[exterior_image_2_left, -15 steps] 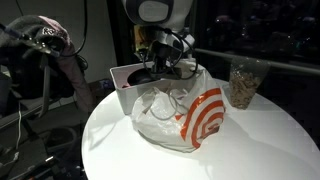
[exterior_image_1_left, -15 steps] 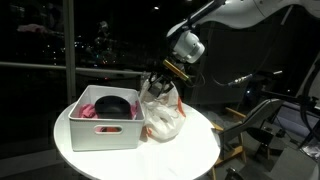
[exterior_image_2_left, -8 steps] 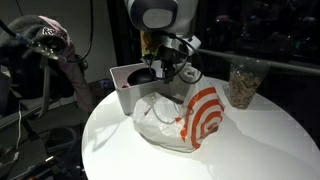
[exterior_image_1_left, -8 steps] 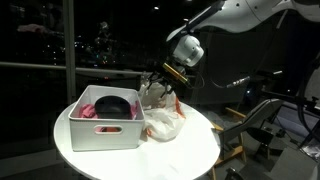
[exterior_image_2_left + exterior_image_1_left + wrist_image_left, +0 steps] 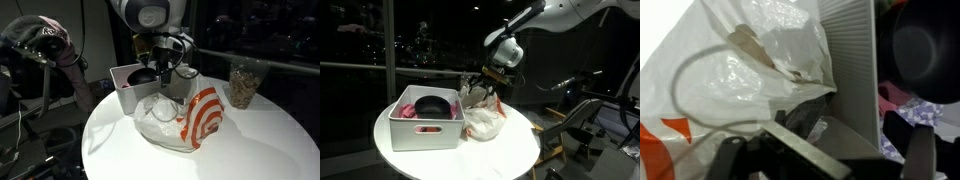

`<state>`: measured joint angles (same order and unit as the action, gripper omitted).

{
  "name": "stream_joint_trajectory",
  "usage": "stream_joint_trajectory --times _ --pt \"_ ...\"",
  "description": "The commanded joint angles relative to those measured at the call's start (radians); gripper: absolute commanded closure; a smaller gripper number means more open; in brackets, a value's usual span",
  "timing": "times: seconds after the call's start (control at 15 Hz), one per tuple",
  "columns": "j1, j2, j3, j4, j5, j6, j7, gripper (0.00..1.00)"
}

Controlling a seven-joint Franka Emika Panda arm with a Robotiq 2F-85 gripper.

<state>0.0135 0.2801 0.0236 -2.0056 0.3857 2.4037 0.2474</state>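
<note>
One red bullseye logo [image 5: 207, 112] marks the plastic bag [image 5: 160, 118].

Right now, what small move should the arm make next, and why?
Probably lower toward the bag: the pincer stands open just over the plastic bag, holding nothing, with the white bin wall close beside, so sideways travel could snag either.

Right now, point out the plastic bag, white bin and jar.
plastic bag [image 5: 203, 112], in an exterior view, red logo
white bin [image 5: 424, 135], in an exterior view, front wall
jar [image 5: 241, 88], in an exterior view, side
</note>
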Motion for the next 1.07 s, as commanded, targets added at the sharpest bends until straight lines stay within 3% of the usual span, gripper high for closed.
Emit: stream_joint_trajectory --times 0.0,0.27,0.53,1.0 --pt "0.072 -0.041 -0.059 -0.079 -0.241 0.072 0.178 0.0" --pt "0.125 -0.01 -0.097 -0.083 -0.475 0.098 0.334 0.0" --pt "0.153 0.03 -0.107 -0.058 -0.6 0.098 0.42 0.0" --pt "0.152 0.095 -0.098 -0.016 -0.633 0.076 0.406 0.0"
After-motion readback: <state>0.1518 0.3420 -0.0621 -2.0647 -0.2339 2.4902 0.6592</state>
